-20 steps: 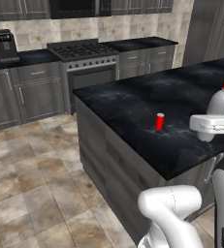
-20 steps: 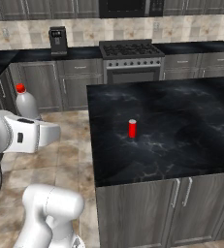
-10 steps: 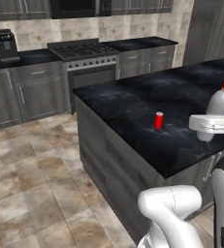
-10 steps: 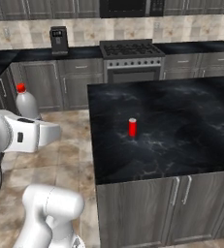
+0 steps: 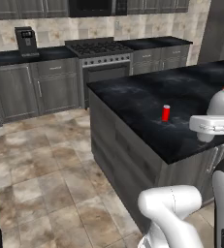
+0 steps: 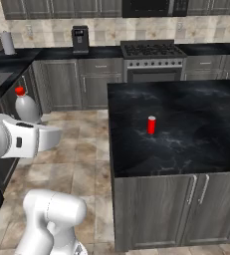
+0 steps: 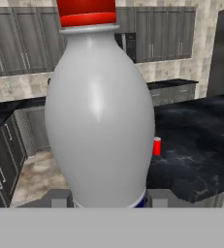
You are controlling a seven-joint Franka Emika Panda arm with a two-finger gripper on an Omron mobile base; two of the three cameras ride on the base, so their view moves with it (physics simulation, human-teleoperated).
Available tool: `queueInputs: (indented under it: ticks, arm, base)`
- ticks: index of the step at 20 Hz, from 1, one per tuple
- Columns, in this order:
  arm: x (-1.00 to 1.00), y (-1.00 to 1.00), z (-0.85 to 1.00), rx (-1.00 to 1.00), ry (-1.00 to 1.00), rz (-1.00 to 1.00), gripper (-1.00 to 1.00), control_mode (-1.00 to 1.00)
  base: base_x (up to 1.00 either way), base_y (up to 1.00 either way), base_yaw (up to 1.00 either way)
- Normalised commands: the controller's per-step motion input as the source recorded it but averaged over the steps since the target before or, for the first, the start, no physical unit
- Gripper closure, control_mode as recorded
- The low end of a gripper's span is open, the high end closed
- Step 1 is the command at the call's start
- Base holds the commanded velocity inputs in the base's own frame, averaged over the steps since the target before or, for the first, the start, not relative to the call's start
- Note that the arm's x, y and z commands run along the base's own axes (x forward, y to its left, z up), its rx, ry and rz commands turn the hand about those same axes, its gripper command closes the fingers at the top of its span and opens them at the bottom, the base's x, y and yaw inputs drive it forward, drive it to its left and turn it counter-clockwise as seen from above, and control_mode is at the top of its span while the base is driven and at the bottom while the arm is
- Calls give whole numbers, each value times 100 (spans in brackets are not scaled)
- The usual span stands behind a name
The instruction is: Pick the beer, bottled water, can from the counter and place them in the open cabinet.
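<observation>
A rendered home kitchen is showing itself here: a stainless gas range (image 5: 104, 53) is sitting against the back wall, with grey wood-grain base cabinets (image 5: 36, 89) running to either side of it. A black coffee machine (image 5: 25, 39) is standing on the worktop left of the range, beige tiling is backing the wall behind it, and a black marble-look island counter (image 6: 186, 124) is facing the range across a stone-tiled floor (image 5: 40, 169).
</observation>
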Motion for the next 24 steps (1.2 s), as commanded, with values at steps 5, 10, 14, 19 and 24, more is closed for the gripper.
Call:
queueInputs:
  ticks: [5, 10, 14, 19, 24]
  arm:
    - [0, 0, 0, 0, 0, 0, 100, 100]
    - [0, 0, 0, 0, 0, 0, 100, 100]
    - [0, 0, 0, 0, 0, 0, 100, 100]
    - [0, 0, 0, 0, 0, 0, 100, 100]
    - [0, 0, 0, 0, 0, 0, 100, 100]
  base:
    - [0, 24, 40]
    - [9, 2, 49]
    - [3, 0, 40]
    - [7, 0, 37]
    - [-6, 6, 34]
